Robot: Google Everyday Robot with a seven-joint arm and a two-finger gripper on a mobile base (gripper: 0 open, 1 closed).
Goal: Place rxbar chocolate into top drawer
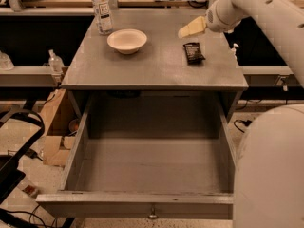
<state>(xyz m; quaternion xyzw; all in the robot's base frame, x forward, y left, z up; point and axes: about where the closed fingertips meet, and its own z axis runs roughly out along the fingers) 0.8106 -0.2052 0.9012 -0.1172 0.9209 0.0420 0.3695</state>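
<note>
Grey matte panel nearest me: the top drawer [142,198], a wide shallow box, stands pulled out, with a small metal knob [152,213] at its centre. Beyond it, on the flat grey bench [156,72], the rxbar chocolate [194,52] lies flat near the right edge, a small dark wrapper. The pale, wedge-shaped gripper [192,27] hovers just behind it; whether it is spread or closed I cannot tell. I judge this the approach before the grasp: next I must descend squarely onto the thin bar. Farther left is a round white bowl [127,40]; farthest, a clear plastic bottle [102,8]
</note>
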